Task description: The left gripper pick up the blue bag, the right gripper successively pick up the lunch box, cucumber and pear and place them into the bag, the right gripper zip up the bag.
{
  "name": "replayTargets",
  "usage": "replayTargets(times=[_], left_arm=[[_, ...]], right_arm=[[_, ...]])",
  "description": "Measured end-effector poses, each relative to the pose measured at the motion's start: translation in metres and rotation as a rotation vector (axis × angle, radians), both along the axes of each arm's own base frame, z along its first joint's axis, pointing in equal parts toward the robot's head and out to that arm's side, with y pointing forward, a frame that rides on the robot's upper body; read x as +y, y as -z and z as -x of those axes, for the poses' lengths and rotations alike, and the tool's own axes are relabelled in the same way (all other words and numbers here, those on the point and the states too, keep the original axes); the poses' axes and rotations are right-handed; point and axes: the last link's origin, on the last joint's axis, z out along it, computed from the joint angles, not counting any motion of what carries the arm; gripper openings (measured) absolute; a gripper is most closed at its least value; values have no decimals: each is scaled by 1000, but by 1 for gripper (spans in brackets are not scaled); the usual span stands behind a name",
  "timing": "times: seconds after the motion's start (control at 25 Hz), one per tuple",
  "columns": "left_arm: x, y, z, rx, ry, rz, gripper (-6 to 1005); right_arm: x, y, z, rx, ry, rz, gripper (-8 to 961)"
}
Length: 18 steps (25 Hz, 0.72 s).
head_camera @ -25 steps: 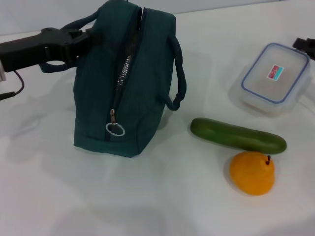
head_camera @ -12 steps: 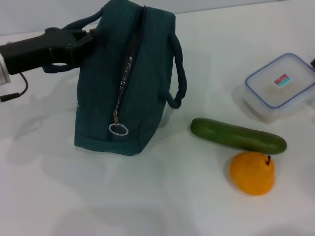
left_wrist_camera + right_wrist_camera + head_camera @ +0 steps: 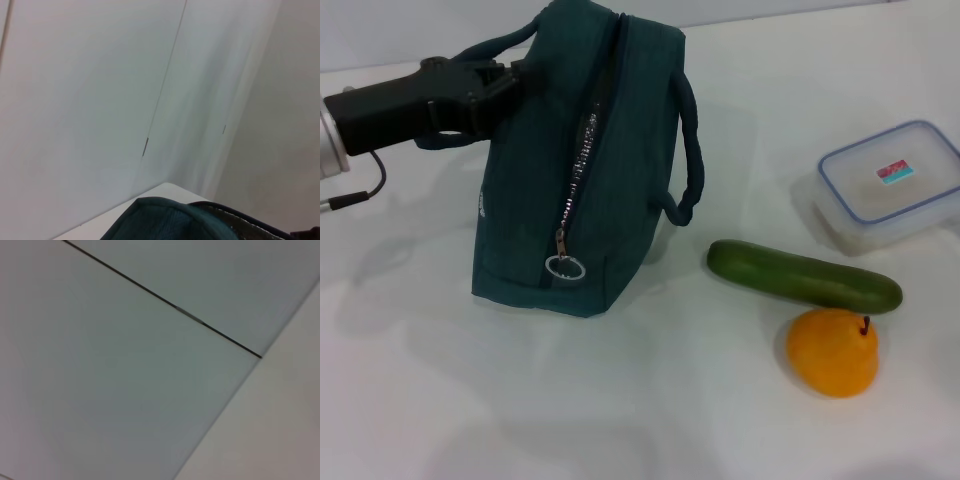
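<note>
One cucumber point(image 3: 804, 276) touches the pear point(image 3: 833, 351).

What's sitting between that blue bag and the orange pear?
In the head view, the cucumber lies between the blue bag and the pear, touching the pear.

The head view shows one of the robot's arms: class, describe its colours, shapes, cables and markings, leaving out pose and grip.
Only the left arm shows. Its left pincer is matt black and blocky, on a thick black forearm ending in a silver metal cuff at the picture's edge. A thin black cable loops below the cuff. No label or marking is visible on it. The right arm is out of view.
</note>
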Motion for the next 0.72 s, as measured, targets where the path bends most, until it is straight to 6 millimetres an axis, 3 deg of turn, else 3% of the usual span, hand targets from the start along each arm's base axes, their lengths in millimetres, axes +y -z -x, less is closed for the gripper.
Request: replayTargets(times=[0.2, 0.52, 0.72], left_arm=[[0, 0, 0, 0, 0, 0, 54], [0, 0, 0, 0, 1, -1, 55], [0, 0, 0, -1, 0, -2, 55]], right_arm=[[3, 0, -1, -4, 9, 10, 92], [10, 3, 0, -7, 18, 26, 218], [15, 3, -4, 10, 56, 39, 348]])
